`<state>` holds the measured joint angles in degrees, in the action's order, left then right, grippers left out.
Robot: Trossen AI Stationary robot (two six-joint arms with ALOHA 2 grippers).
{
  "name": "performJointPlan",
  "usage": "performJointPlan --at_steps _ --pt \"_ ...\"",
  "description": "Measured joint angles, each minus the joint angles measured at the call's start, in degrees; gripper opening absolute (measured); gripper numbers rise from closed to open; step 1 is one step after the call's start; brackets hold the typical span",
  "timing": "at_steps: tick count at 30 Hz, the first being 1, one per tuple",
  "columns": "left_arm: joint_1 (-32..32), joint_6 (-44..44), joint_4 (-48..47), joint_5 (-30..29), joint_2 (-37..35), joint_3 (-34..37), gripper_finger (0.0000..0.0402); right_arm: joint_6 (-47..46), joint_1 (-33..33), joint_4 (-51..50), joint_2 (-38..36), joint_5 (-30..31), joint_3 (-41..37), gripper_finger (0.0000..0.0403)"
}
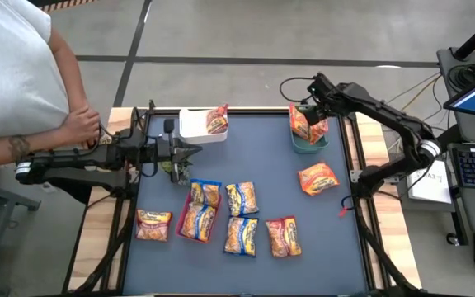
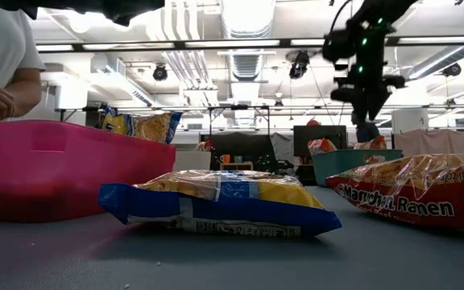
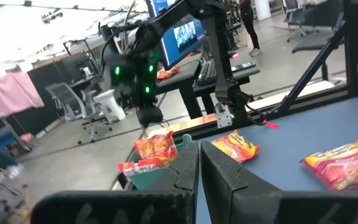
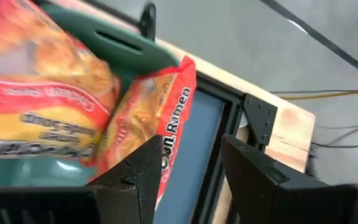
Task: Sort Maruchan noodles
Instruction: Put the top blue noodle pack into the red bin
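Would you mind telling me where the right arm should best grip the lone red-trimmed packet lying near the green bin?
Probably from straight above, fingers across the short width at mid-body: the red-trimmed packet lies flat on the mat, slightly angled, clear of the green bin and other packets.

Dark blue-grey table with wooden side rails, bearing a white bin far left, a green bin far right, and five loose ramen packets across the near half.
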<state>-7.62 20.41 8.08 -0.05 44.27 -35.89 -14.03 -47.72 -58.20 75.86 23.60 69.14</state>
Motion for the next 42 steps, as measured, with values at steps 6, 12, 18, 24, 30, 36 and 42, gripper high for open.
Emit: performJointPlan --at_steps 6,12,18,24,30,36,42 --pt "0.1 -6.4 1.2 3.4 1.2 1.8 0.0 -3.6 5.3 0.5 -8.2 -7.0 -0.1 0.0151" --pt "0.5 -10.6 10.2 10.2 4.9 5.0 0.0 -6.2 19.5 13.0 -17.6 -7.4 -7.6 0.0151" --pt "0.6 -13.2 10.2 10.2 6.7 4.4 0.0 -7.8 35.1 33.4 -24.3 -7.5 -20.6 0.0148" --pt "0.6 -16.0 10.1 10.1 8.0 3.9 0.0 -9.6 44.5 47.0 -25.1 -7.3 -27.9 0.0148" --pt "0.6 -17.1 10.3 10.1 9.5 3.9 0.0 -12.6 48.1 53.8 -21.4 -7.3 -29.2 0.0148" --pt "0.6 -18.6 10.9 10.1 12.1 3.8 0.0 -11.0 50.2 56.9 -13.9 -10.8 -29.1 0.0148" --pt "0.6 -20.0 14.5 10.1 14.6 3.8 0.0 -5.3 50.0 62.9 -4.2 -18.1 -26.9 0.0148"
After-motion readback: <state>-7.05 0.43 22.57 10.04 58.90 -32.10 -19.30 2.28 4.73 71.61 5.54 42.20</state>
